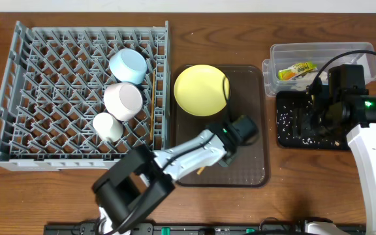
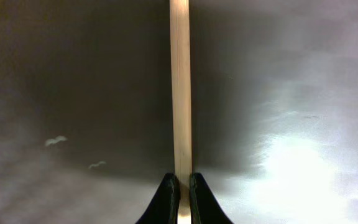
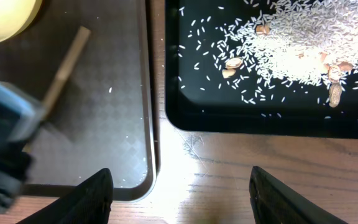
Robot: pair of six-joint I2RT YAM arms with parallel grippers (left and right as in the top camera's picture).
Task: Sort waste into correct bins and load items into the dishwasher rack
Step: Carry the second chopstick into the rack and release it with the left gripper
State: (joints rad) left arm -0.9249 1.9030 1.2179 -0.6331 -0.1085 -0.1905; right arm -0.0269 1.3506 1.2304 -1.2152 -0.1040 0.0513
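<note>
The step in hand looks like picking a wooden chopstick (image 2: 180, 87) up off the brown serving tray (image 1: 250, 163) so it can go into the dishwasher rack (image 1: 2, 91).

The left tool (image 2: 182, 204) is down low over the tray. Its two black tips are pinched on one end of the chopstick. The stick is thin, straight and pale. It is held just above the dark tray and points away from the tool.

The right tool (image 3: 182, 186) is spread wide with nothing in it. It hangs over the table, by the near edge of the black tray (image 3: 229, 121). White rice (image 3: 291, 31) and some brown nut bits lie in that tray.

The next move likely needs a lift first. Then the stick has to go left, over the rack's wall, and down between the pegs. A long thin stick can tip or slide in the pinch, so a slow carry seems wise.

The light blue bowl (image 1: 128, 65), the white-pink bowl (image 1: 124, 99) and the small white cup (image 1: 108, 126) sit in the rack. The yellow plate (image 1: 201, 89) waits on the brown tray. The yellow-green wrapper (image 1: 296, 70) is in the clear tub (image 1: 344, 52).
</note>
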